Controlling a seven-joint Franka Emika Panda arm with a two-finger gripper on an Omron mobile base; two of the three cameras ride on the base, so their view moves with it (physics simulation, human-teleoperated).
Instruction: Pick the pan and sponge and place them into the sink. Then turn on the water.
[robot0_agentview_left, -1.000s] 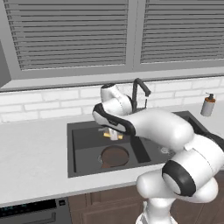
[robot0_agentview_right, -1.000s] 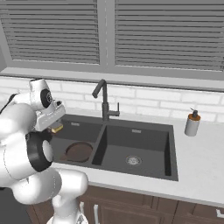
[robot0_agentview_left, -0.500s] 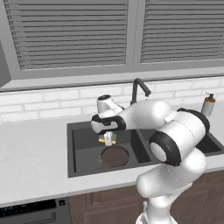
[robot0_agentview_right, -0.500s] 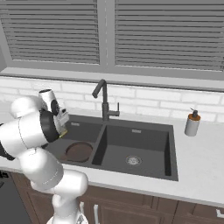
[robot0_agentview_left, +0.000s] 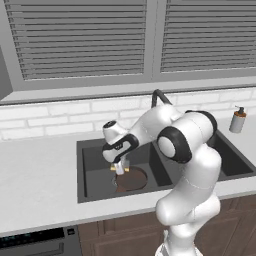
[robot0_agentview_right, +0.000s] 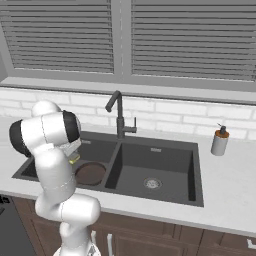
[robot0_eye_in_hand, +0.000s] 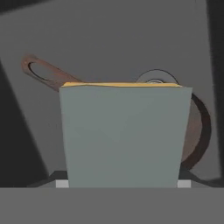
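So the pan (robot0_agentview_left: 131, 179) is already sitting in the left basin of the sink (robot0_agentview_left: 92, 165), that part's done. The sponge (robot0_eye_in_hand: 124, 133) isn't dropped yet: our claw (robot0_agentview_left: 119, 170) has it clamped between the fingers, hanging right over the pan. We'd say what's left is letting it go, then reaching over to the faucet (robot0_agentview_right: 118, 114), which looks dry, no water running
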